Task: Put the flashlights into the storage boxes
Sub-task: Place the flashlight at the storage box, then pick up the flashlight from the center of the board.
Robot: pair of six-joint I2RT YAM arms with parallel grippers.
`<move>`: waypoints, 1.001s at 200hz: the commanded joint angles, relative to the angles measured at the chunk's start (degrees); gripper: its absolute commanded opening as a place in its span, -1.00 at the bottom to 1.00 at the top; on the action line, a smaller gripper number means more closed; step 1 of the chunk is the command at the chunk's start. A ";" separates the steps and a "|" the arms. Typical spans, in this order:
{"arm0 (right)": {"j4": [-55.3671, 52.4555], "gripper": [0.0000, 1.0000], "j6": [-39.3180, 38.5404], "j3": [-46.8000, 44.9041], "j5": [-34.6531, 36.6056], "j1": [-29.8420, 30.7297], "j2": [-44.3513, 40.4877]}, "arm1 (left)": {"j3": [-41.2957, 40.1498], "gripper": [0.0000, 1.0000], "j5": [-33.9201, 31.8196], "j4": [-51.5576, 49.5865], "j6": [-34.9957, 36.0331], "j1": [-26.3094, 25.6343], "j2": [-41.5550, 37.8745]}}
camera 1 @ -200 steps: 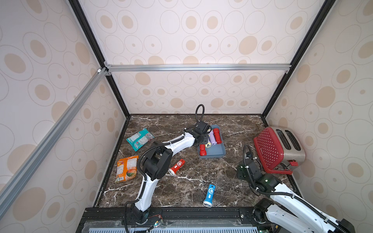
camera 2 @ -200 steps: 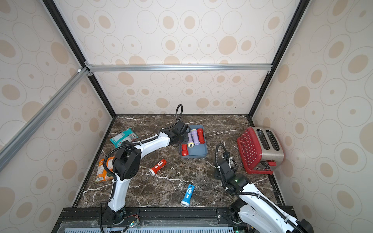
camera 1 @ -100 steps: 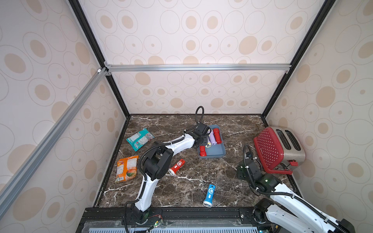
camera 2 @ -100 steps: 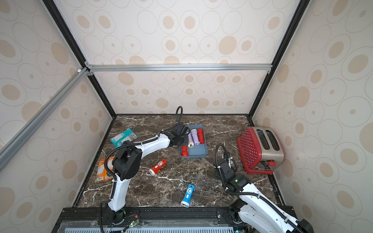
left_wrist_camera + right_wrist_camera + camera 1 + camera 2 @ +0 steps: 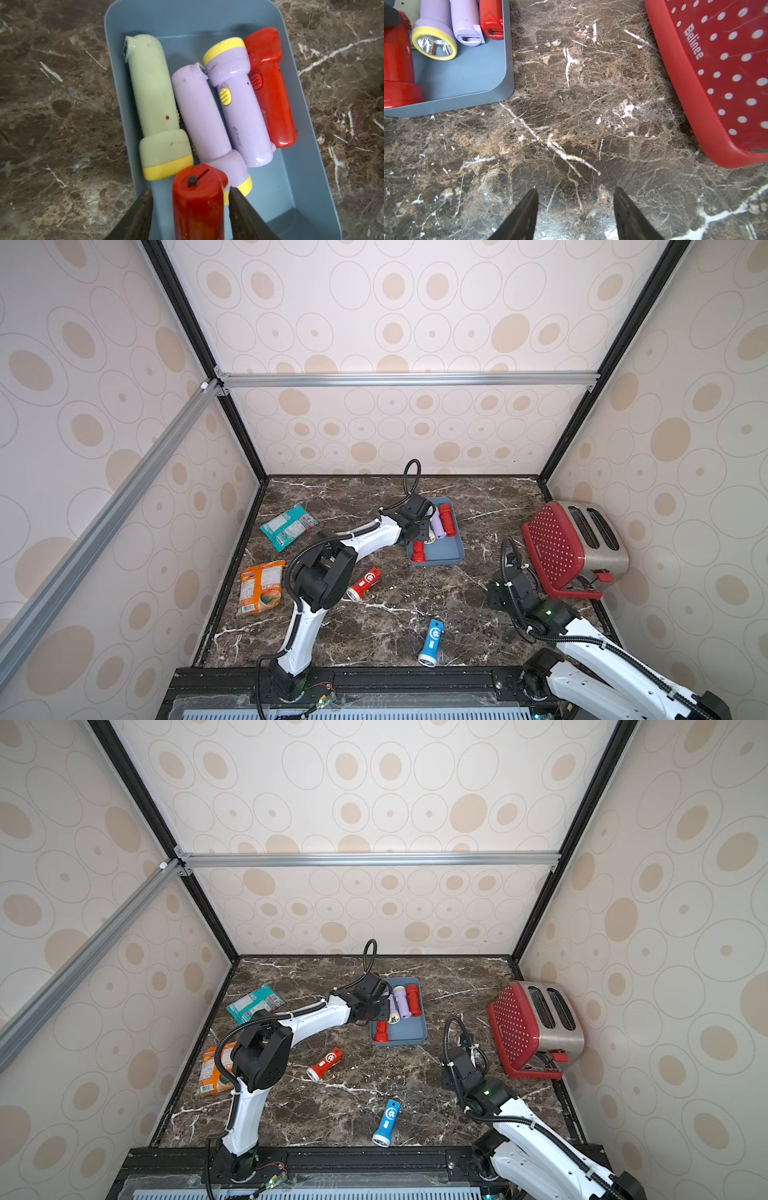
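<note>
**Tray** [image 5: 291,187]: blue-grey, low-walled, on the surface [image 5: 395,614], toward the back, between the left arm and the toaster [image 5: 573,543].

**In the tray, five torches:**
- Green torch [image 5: 153,99], lilac torch a [image 5: 203,116], lilac torch b [image 5: 239,104] and red torch a [image 5: 270,93] lie side by side across the far half.
- Red torch b [image 5: 197,207] lies in the near half, its tail just beside the yellow-rimmed heads of the green torch and lilac torch a.

**Left end effector** [image 5: 190,189]: over the tray's near half. Its jaws are parted either side of red torch b, with a gap showing on one side, so nothing is gripped.

**Right end effector** [image 5: 576,189]: low over bare surface between tray and toaster. Its jaws are parted and empty.

**Loose on the surface:**
- Red torch c [image 5: 365,583] lies in front of the tray, beside the left arm.
- The blue torch [image 5: 431,642] lies near the front edge, well apart from the tray.

**Other:** a teal packet [image 5: 289,526] and an orange packet [image 5: 261,587] lie along the left side.
</note>
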 commanded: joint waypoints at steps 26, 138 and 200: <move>-0.17 0.19 0.76 -0.58 1.24 0.35 -0.62 | 1.88 0.31 -6.33 -4.66 1.58 0.47 -5.46; -2.88 0.20 2.26 14.28 -9.46 6.47 16.68 | -37.82 0.31 -14.86 18.45 -3.88 7.67 -28.94; -15.66 0.21 17.99 15.30 -20.09 14.46 16.68 | -58.01 0.29 -13.23 44.49 0.79 7.90 -34.52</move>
